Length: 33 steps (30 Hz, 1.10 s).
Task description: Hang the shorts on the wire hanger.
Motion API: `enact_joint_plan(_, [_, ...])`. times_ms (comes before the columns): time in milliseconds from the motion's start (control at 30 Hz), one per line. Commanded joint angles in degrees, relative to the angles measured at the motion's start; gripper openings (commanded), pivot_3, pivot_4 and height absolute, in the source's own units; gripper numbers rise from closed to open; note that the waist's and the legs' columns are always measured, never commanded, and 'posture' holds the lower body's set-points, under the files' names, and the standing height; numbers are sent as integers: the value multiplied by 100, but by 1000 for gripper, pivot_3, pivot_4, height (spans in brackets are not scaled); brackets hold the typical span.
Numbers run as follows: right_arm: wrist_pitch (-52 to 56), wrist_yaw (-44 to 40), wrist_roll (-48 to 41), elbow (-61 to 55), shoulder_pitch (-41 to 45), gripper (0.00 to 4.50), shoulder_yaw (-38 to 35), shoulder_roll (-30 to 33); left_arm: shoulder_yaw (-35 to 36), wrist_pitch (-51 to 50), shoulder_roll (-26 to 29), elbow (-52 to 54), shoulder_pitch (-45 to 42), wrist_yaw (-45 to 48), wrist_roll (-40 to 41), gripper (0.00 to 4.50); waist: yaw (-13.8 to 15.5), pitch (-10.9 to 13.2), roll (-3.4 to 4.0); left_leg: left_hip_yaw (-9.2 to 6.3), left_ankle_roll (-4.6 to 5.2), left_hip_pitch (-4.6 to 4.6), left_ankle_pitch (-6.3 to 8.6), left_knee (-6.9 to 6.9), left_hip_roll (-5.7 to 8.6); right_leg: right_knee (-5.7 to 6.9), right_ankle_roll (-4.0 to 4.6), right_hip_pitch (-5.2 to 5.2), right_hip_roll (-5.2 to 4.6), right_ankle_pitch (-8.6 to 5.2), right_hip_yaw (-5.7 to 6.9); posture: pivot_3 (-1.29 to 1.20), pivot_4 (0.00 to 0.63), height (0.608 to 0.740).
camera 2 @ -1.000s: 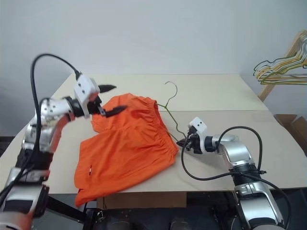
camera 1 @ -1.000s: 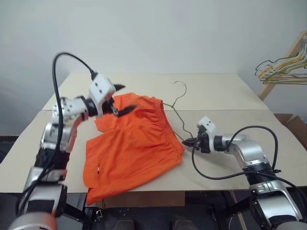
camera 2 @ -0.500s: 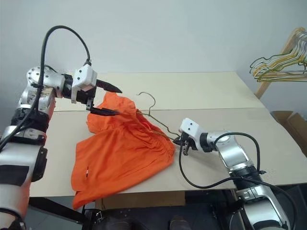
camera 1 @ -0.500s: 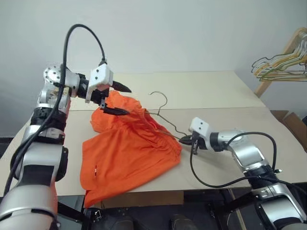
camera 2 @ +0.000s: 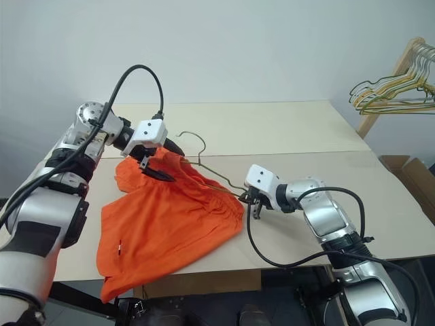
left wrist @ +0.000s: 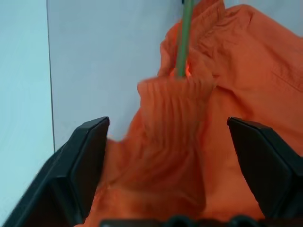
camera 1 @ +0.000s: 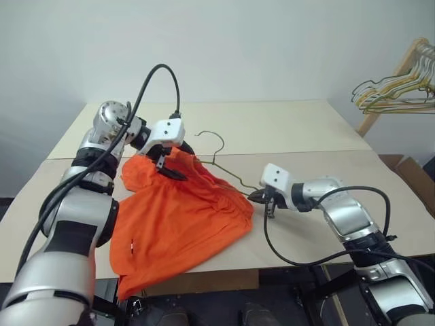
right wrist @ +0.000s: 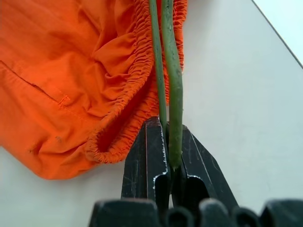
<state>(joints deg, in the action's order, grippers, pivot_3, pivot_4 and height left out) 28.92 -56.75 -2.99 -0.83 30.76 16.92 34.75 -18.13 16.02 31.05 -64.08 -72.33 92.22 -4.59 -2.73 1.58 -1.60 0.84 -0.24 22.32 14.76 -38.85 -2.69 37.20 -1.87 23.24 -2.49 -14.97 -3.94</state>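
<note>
A: Right gripper [camera 1: 260, 197]?
B: Fingers pressed together on the wire hanger [camera 1: 228, 170], pinching its near corner where two runs of wire meet. Clear in the right wrist view: both green wires pass between the black fingers [right wrist: 147, 156].

A: Left gripper [camera 1: 173, 159]?
B: Fingers spread apart, nothing clamped. It hovers over the far, bunched part of the shorts [camera 1: 180, 217], pointing down and toward the right arm. In the left wrist view the two fingers [left wrist: 83, 161] straddle a raised fold of orange cloth with the hanger wire entering it.

A: Hanger position?
B: Tilted, lifted off the table [camera 1: 306, 136] at its hook end. The hook curves up free behind the shorts; the wire runs down into the gathered waistband, so part of it is hidden in the cloth.

A: Shorts?
B: Lying on the table between the arms, far end humped up, one leg draped over the near table edge.

A: Surroundings?
B: Bunch of pale hangers [camera 1: 391, 95] on a wooden rack [camera 1: 397, 78], well apart at the far right.
</note>
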Motion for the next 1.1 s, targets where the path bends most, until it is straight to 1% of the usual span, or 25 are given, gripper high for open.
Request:
enact_joint_plan(33, [21,25,29,-329,62,0,-84,109,-43,-133,-25,-50,-261,28,125,3065,-12,0,0,0,1,0,0,0,0,0,0,0,0,0,0,-70,0,740])
enact_joint_plan(167, [71,21,2,-443,28,0,-95,141,-104,-140,-47,-62,-243,28,80,1785,-60,0,0,-1,1,-1,1,0,0,2,0,0,1,0,0,-71,0,740])
enact_joint_plan(233, [70,19,11,-476,30,0,-91,148,-152,-119,-38,-63,-218,28,59,1284,-82,0,0,-2,2,-1,1,0,0,2,0,0,1,0,0,-72,0,740])
enact_joint_plan(367, [51,85,51,-582,19,0,-80,124,-199,-145,-14,-48,-183,28,146,44,-116,0,0,-3,2,0,1,0,0,1,0,0,0,0,0,-72,0,740])
enact_joint_plan(467, [-156,175,168,-610,-46,0,-21,121,-227,-106,9,-16,-171,28,183,18,-124,0,0,-4,3,-1,2,1,0,1,0,0,1,0,0,-72,0,740])
enact_joint_plan(567, [-850,318,409,-584,-230,0,31,152,-74,54,15,43,-144,17,99,18,-120,0,0,-4,3,0,2,0,0,1,-1,0,0,-1,0,-69,0,740])
enact_joint_plan(633, [-1367,703,705,-451,-303,0,37,82,-104,70,67,84,-144,22,148,18,-121,0,0,-3,3,1,2,0,0,0,-2,0,0,-1,1,-78,0,740])
enact_joint_plan(733, [-1288,521,544,-459,-368,852,-125,189,-237,124,240,230,-108,28,396,0,-135,0,0,-3,3,-1,2,-1,0,2,-2,0,0,-1,-1,-83,0,740])
enact_joint_plan(800, [-1077,514,332,-426,-363,1586,-421,219,-154,208,300,234,-113,28,314,0,-141,0,0,-4,4,-2,2,0,0,2,-2,0,1,-1,-1,-83,0,740])
enact_joint_plan(867, [-900,478,107,-405,-380,2154,-721,305,-94,253,351,207,-135,28,245,0,-140,0,0,-4,4,-1,3,0,0,2,-2,0,1,-1,-1,-84,0,740])
enact_joint_plan(933, [-617,440,-157,-395,-446,2928,-1080,438,-154,308,466,247,-133,28,367,0,-127,0,0,-3,4,0,3,-3,1,2,-2,-1,-1,-1,-1,-90,0,740])
enact_joint_plan(967, [-326,426,-324,-368,-441,3186,-1256,475,-194,333,521,267,-130,28,418,0,-127,0,-1,-4,4,0,3,-4,1,1,-2,-1,-1,-1,0,-90,0,740])
enact_joint_plan(1033, [167,381,-763,-363,-491,3854,-1667,496,-194,435,604,275,-123,28,409,0,-131,0,0,-3,4,0,3,-4,0,1,-2,-2,-1,-1,0,-92,0,740])
enact_joint_plan(1100, [683,309,-1263,-380,-602,3854,-2041,458,-181,467,656,280,-114,28,407,0,-130,0,-1,-4,5,-2,3,-3,0,2,-2,-2,0,-1,0,-93,0,740])
